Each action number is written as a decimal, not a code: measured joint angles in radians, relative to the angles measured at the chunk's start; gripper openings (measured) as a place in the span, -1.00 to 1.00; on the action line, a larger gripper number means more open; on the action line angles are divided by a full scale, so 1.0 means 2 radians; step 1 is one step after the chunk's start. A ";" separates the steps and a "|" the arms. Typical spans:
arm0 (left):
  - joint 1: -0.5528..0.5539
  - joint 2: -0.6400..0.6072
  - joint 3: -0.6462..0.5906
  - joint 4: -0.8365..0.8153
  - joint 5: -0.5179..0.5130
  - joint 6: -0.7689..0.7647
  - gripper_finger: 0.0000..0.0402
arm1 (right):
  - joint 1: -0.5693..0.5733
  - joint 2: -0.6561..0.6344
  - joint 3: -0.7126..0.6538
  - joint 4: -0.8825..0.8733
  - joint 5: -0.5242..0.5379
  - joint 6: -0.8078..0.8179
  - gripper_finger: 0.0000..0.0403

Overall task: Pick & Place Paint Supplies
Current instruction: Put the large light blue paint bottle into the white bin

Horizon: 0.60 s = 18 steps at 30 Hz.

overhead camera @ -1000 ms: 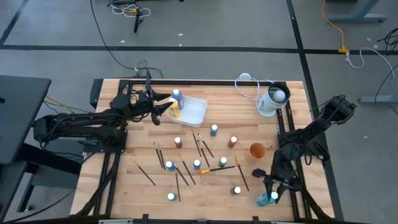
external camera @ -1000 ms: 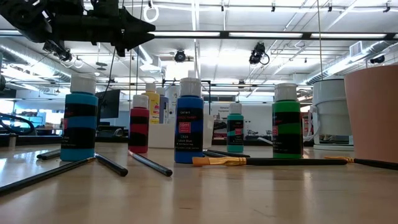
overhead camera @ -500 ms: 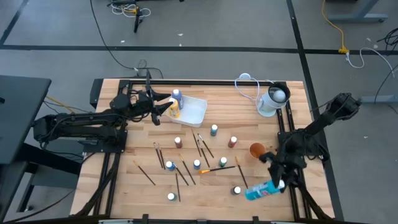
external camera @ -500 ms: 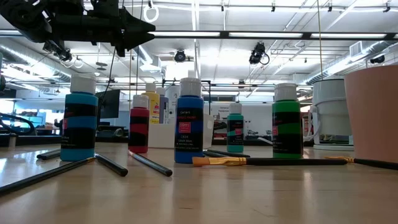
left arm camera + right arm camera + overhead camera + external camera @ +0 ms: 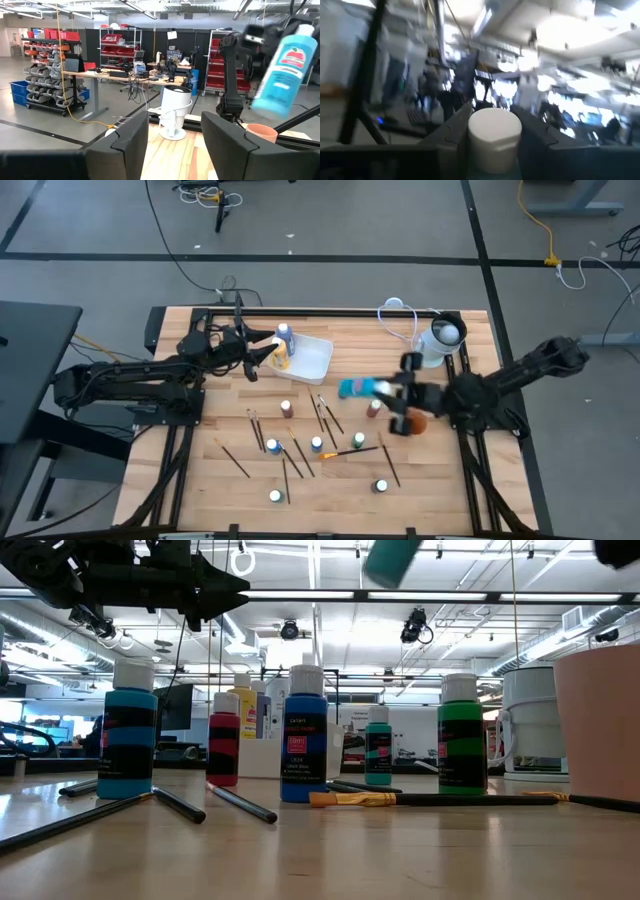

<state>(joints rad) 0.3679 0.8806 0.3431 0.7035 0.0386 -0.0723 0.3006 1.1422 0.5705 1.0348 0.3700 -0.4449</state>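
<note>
Paint supplies are spread across the wooden table [image 5: 200,480]. Nearest the front edge, two white-capped bottles [image 5: 275,496] [image 5: 381,486] stand at about six o'clock, with dark-handled brushes [image 5: 236,461] and an orange-bristled brush [image 5: 342,452] lying just beyond them. A blue bottle [image 5: 304,735], a teal bottle [image 5: 129,730], a red bottle [image 5: 223,739] and a green bottle [image 5: 461,736] are seen upright in the low view. Toward three o'clock, a light-blue bottle [image 5: 357,388] is held clear above the table, clamped by its white cap [image 5: 494,138] between the fingers of the right gripper [image 5: 392,392], near a terracotta cup [image 5: 414,423]. Farther back, at eleven o'clock, the left gripper [image 5: 262,352] is held with jaws apart beside a white tray [image 5: 318,358] that holds two bottles [image 5: 283,346]. A white-and-grey round container [image 5: 438,342] stands at one o'clock.
</note>
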 joint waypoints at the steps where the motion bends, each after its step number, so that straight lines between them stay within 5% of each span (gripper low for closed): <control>1: 0.000 0.000 0.000 -0.001 0.000 0.000 -0.04 | -0.015 0.010 0.023 -0.031 -0.001 0.006 -0.43; 6: 0.000 0.000 0.000 -0.005 0.000 0.000 -0.04 | -0.084 0.081 0.120 -0.128 -0.005 0.043 -0.43; 18: 0.000 0.000 0.000 0.004 -0.012 0.012 -0.04 | -0.214 0.300 0.248 -0.125 -0.028 0.162 -0.43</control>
<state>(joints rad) 0.3679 0.8806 0.3424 0.7116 0.0154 -0.0486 -0.1284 1.7430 1.0658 0.7851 0.3141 -0.1204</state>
